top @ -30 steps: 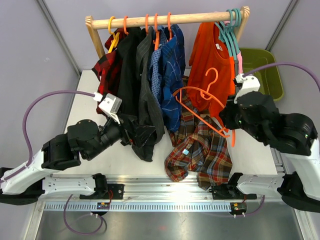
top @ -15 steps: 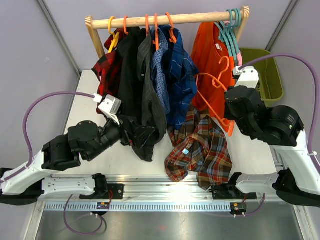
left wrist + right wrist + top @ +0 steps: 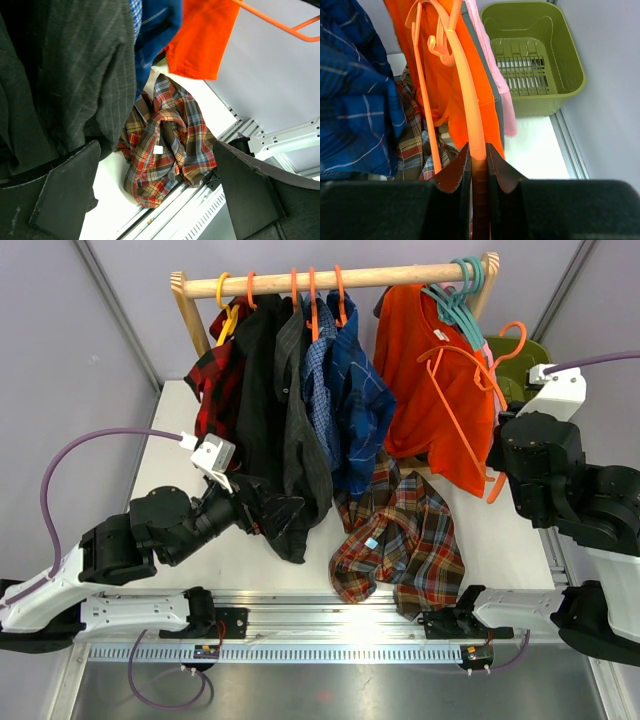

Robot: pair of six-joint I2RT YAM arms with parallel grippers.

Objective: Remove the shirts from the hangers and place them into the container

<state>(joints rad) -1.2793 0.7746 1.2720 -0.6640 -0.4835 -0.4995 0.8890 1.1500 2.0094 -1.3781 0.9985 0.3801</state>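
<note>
My right gripper [image 3: 478, 150] is shut on the bar of a bare orange hanger [image 3: 465, 100], held up beside the hanging orange shirt [image 3: 430, 370]; its hook [image 3: 510, 335] reaches over the olive container [image 3: 535, 55]. A brown-red-teal plaid shirt [image 3: 395, 540] lies crumpled on the table, off any hanger. My left gripper [image 3: 275, 510] stands open at the hem of the grey shirt [image 3: 295, 410], its fingers [image 3: 65, 195] wide apart with nothing between them. Black [image 3: 255, 370] and dark blue plaid [image 3: 355, 400] shirts hang on orange hangers.
A wooden rail [image 3: 330, 280] on a frame spans the back. Red-black plaid shirt [image 3: 215, 370] hangs at its left end, teal hangers [image 3: 465, 285] at its right. A pink shirt [image 3: 495, 75] hangs behind the orange one. Metal rail [image 3: 320, 600] borders the near edge.
My right arm swung right and back with the orange hanger, from above the plaid shirt to beside the container. The hanging blue shirts swayed. My left arm hardly moved.
</note>
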